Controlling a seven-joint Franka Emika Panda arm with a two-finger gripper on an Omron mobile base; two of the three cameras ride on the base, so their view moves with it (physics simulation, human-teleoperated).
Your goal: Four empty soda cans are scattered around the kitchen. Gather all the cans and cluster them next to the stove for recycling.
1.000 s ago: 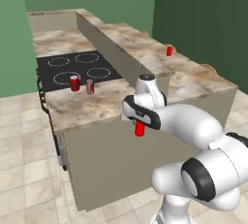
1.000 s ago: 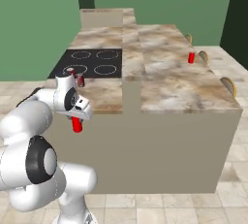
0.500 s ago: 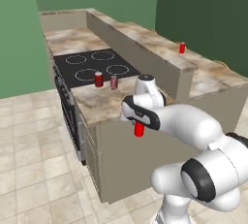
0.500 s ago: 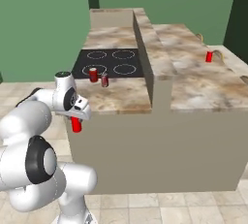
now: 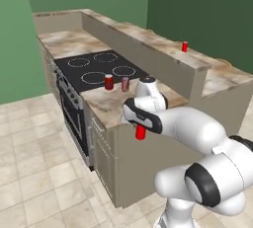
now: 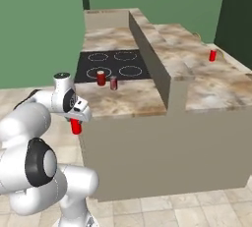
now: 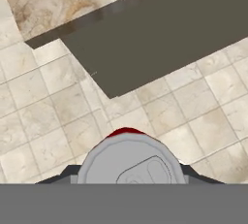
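Note:
My gripper (image 5: 140,126) (image 6: 76,119) is shut on a red soda can (image 5: 141,132) (image 6: 76,126) that hangs below the hand, off the counter's front edge and over the tiled floor. In the hand view its grey lid (image 7: 130,162) sits between my fingers. Two more red cans (image 5: 108,82) (image 5: 125,84) (image 6: 101,77) (image 6: 113,83) stand side by side on the tan counter just beside the black stove (image 5: 99,66) (image 6: 115,64). Another can (image 5: 184,47) (image 6: 212,55) stands on the lower counter beyond the raised ledge.
A raised stone ledge (image 5: 148,42) (image 6: 147,39) runs along the back of the counter. The counter's side panel (image 6: 162,152) drops to the tiled floor (image 5: 34,172). The oven door (image 5: 69,113) faces the open floor at left.
The base has driven, so the whole scene has shifted and the counter and stove look turned. The held can stays in my shut gripper throughout.

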